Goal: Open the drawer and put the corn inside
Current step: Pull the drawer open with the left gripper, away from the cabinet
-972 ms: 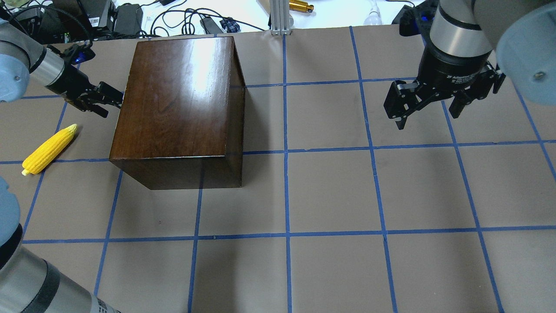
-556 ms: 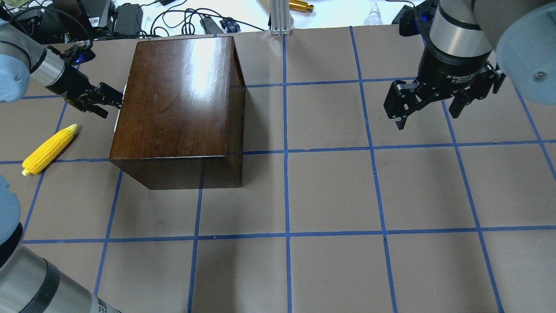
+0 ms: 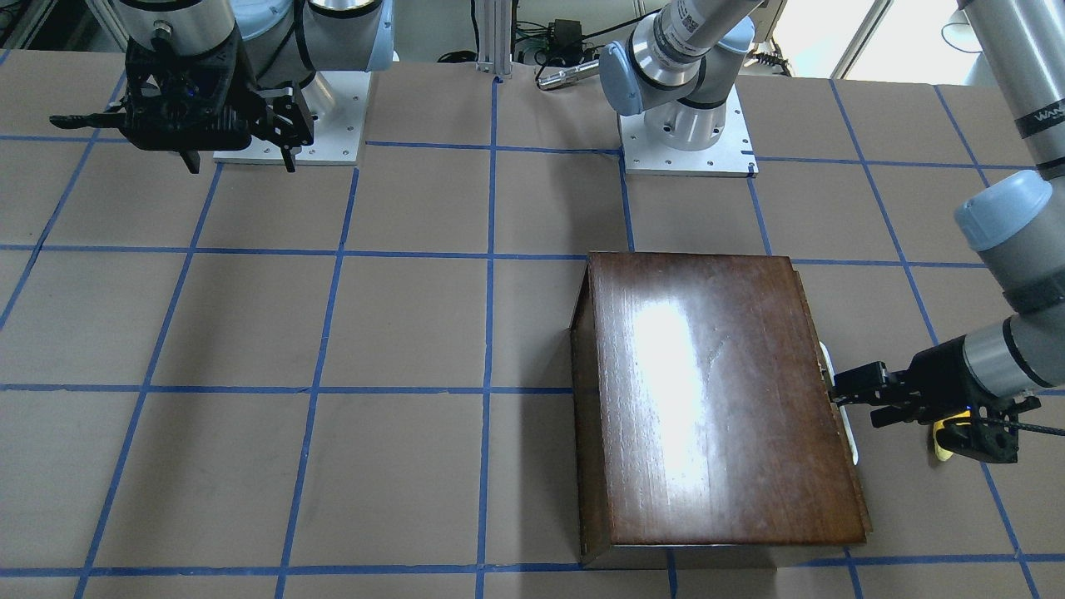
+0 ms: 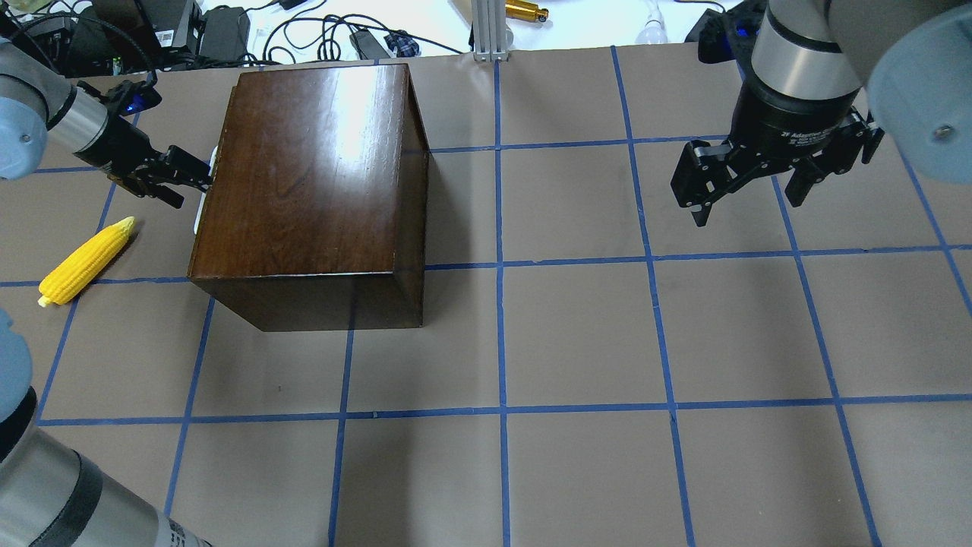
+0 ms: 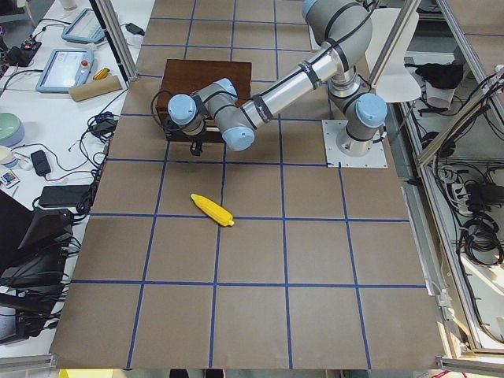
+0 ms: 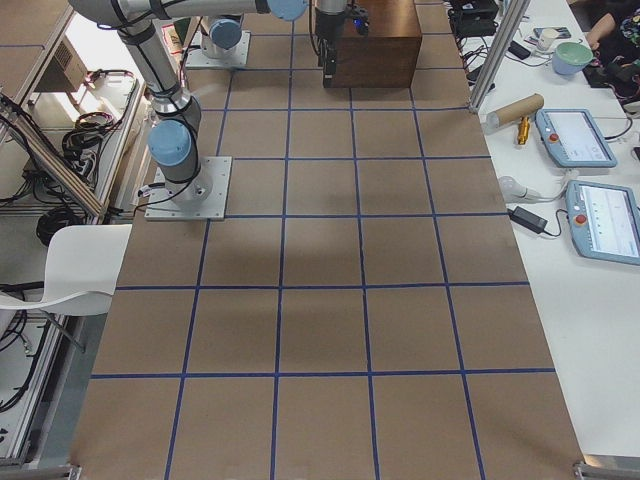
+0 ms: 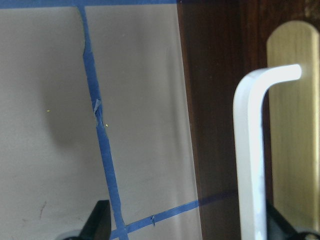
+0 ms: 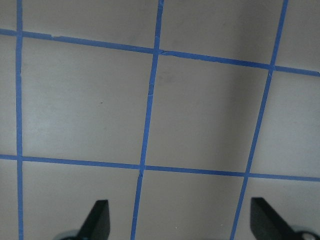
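Observation:
The glossy dark-brown box (image 4: 311,175) stands at the table's left. Its drawer front (image 7: 215,125) faces left and is out only a sliver. The whitish handle (image 4: 203,205) shows past the box's top edge, also in the front view (image 3: 842,403). My left gripper (image 4: 196,181) is open around the handle (image 7: 248,160), with one finger (image 7: 277,222) against it. The yellow corn (image 4: 87,260) lies on the table, left of the box and below the left gripper. My right gripper (image 4: 748,199) is open and empty, high at the far right.
Blue tape lines grid the brown table (image 4: 577,334). Cables, power bricks and a metal post (image 4: 486,30) lie beyond the far edge. A brass plate (image 7: 295,125) sits behind the handle on the drawer front.
My left gripper has drawn slightly left. The whitish handle and the drawer's front edge have come out from under the box's top. The right arm has not moved.

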You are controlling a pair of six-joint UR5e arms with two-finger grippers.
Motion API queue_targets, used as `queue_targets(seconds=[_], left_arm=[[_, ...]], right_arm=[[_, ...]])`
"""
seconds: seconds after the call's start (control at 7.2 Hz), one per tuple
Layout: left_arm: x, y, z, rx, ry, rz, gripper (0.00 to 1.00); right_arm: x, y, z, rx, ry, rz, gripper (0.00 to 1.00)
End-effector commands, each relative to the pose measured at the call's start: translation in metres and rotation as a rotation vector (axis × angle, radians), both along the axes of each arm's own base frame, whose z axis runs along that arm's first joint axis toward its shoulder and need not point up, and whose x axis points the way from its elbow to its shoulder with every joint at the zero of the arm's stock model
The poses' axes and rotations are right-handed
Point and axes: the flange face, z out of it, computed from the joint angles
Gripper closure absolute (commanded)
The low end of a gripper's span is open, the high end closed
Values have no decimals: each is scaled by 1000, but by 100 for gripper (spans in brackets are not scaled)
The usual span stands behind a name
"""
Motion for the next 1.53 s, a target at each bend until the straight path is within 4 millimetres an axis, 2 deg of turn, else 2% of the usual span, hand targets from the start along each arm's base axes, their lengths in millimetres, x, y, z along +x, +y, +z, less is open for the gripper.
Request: queue_targets(seconds=[0.0, 0.28, 0.56, 0.83, 1.11, 1.39], left_arm=[[18, 6, -2, 3, -1, 26, 0], [28, 9, -2, 16, -29, 30, 0], [47, 15, -1, 21, -42, 54, 0], [50, 14, 2, 14, -47, 54, 0], [66, 19, 2, 13, -45, 79, 0], [68, 20, 3, 12, -46, 82, 0]], right_arm=[[0, 0, 0, 1, 1, 1, 0], [0, 0, 0, -1, -1, -1, 0], [0, 0, 0, 0, -1, 0, 0], [0, 0, 0, 1, -1, -1, 0], [0, 0, 0, -1, 1, -1, 0], [0, 0, 0, 0, -1, 0, 0]])
